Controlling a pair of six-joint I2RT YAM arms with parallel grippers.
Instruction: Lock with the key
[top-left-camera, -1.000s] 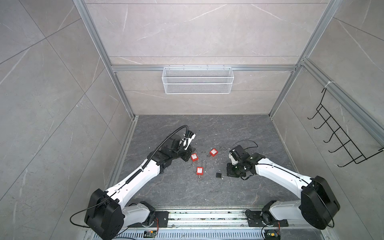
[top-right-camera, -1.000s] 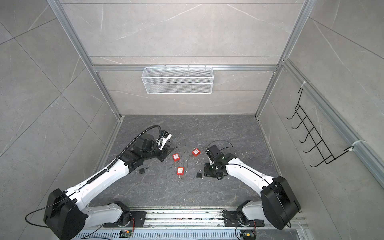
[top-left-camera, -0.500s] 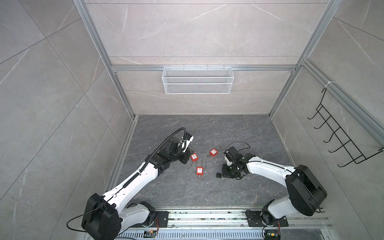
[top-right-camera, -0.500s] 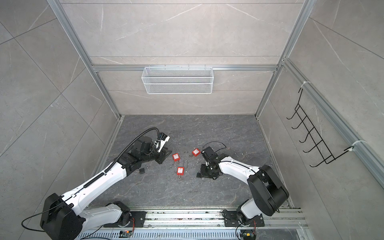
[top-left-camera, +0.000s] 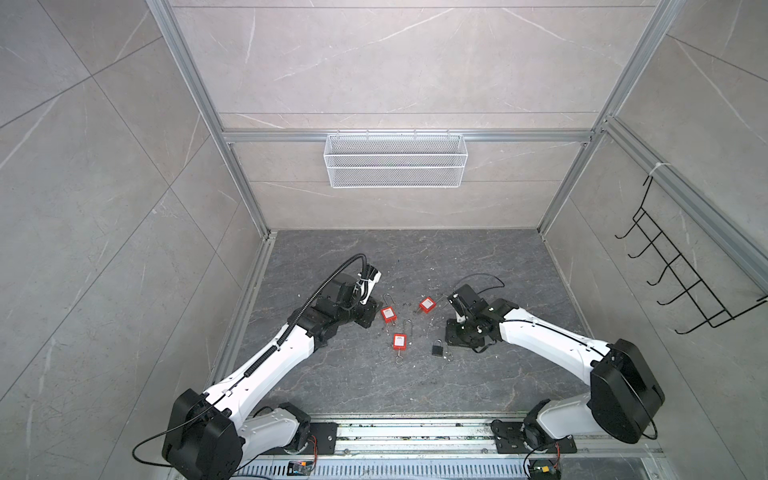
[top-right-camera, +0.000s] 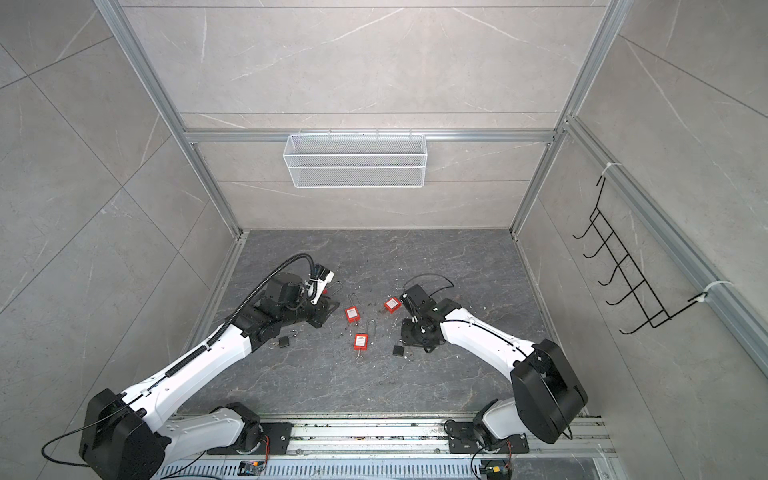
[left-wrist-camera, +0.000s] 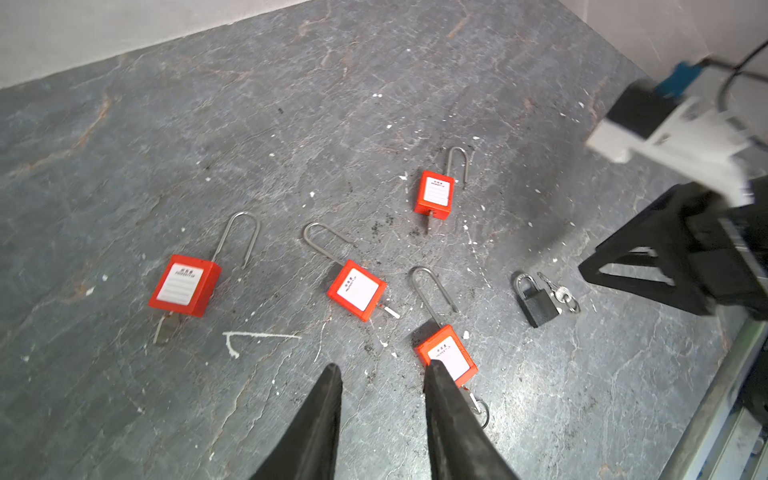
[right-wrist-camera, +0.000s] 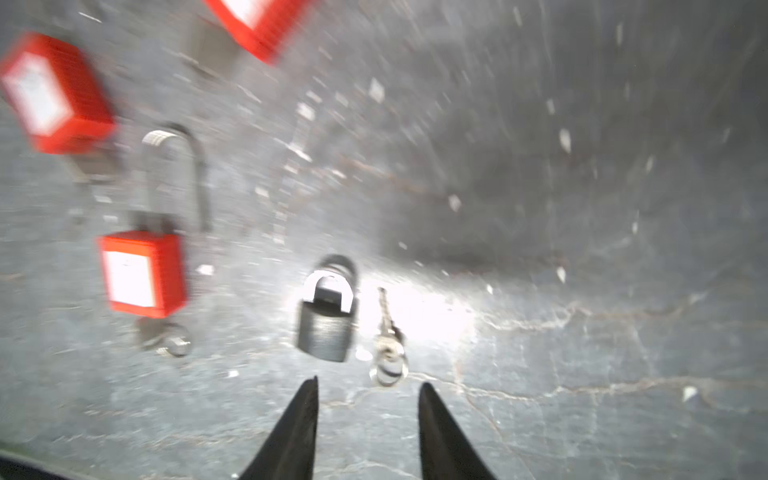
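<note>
Right claw part open, key just beyond

Floor: carries every item.
Nearest long-shackle padlock: at the tip of one left gripper finger, partly under it; contact cannot be told.
Middle long-shackle padlock: straight ahead of the gap between those fingers.
Far long-shackle padlock: farther ahead.
Outer long-shackle padlock: ahead, well off to the other finger's side.
Short padlock: just ahead of one right gripper finger.
Key: just beside the short padlock, ahead of the gap between those fingers, apart from both tips.
</note>
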